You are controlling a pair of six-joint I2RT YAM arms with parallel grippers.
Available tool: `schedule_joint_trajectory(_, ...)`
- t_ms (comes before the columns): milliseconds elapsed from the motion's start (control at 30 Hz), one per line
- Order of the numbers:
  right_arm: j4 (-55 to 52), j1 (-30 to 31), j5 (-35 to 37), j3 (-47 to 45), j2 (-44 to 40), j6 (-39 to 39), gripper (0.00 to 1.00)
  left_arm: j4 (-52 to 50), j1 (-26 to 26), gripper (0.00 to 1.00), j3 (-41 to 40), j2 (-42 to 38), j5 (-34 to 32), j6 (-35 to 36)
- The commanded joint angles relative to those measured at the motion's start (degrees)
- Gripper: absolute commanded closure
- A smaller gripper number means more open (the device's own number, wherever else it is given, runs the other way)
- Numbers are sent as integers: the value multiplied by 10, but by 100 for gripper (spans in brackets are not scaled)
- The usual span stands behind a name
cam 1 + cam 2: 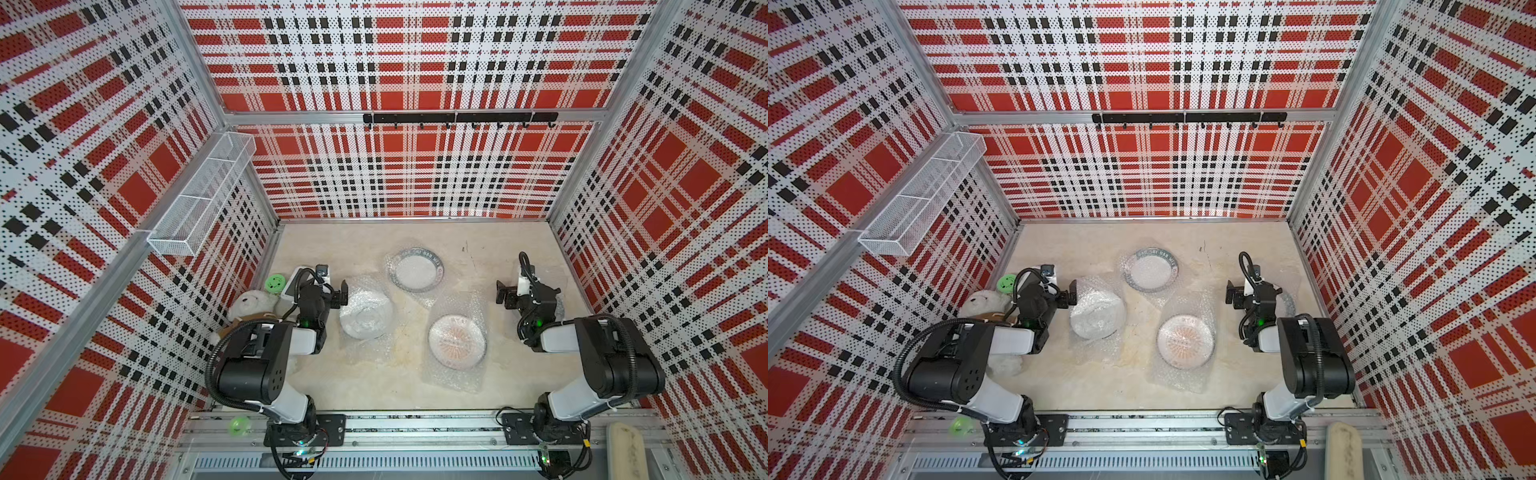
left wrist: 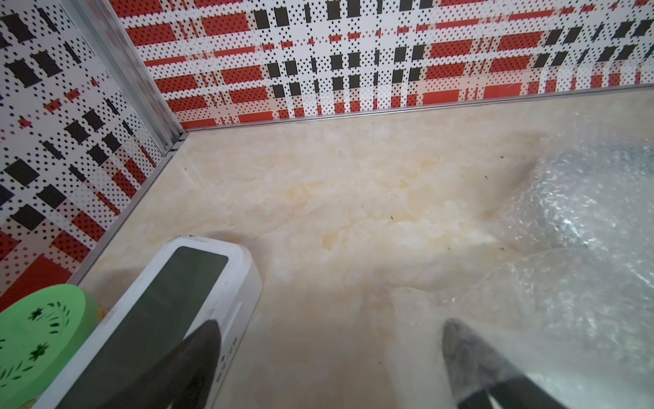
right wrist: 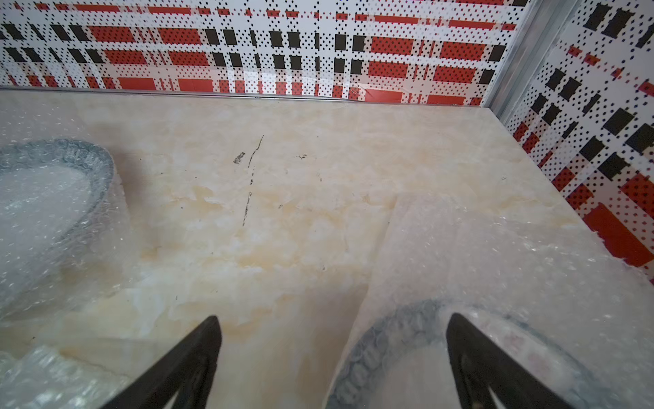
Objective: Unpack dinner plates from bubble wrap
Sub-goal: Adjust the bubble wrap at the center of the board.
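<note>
Both arms hover over the table (image 1: 374, 386) with nothing held. The left gripper (image 2: 332, 336) has its jaws spread wide, one tip over a white device (image 2: 184, 294) and the other at the edge of the bubble wrap (image 2: 566, 283). The right gripper (image 3: 334, 327) is spread just as wide, one tip over bare table and the other above a wrapped rim.

The dinner plates (image 1: 457, 340) lie flat mid-table, each under its own sheet. The front plate (image 1: 1185, 340) shows its orange centre through the film, and the back plate (image 1: 417, 270) shows its lettered band. The bundled plate (image 1: 365, 313), just beside the left gripper, is wrapped thickest.

The step in hand appears to be taking a loose edge of film. It would go best if a gripper pinches only the film at a free corner and peels low and outward, while the other gripper steadies the sheet or plate so the ceramic does not slide or tip.

The face of the bundled plate is hidden by its wrap. Whether any sheet is tucked under or taped cannot be told. A further wrapped plate (image 3: 400, 336) under the right gripper is cut off in the wrist view and mostly covered by the arm in both top views. How high each gripper sits above the table is hard to judge
</note>
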Motion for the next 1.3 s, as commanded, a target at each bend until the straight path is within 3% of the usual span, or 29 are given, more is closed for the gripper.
schedule_joint_trajectory(0, 35, 3, 1, 12, 8, -11, 0, 24, -1, 0, 13, 6, -2, -7)
schedule_joint_trajectory(1000, 35, 3, -1, 12, 7, -10, 0, 30, -1, 1, 9, 6, -5, -7)
schedule_joint_trajectory(1167, 35, 3, -1, 12, 6, -10, 0, 30, 1, 1, 9, 5, -17, -14)
schedule_joint_trajectory(1267, 35, 3, -1, 12, 7, -9, 0, 74, -22, 1, -27, -25, -76, -6)
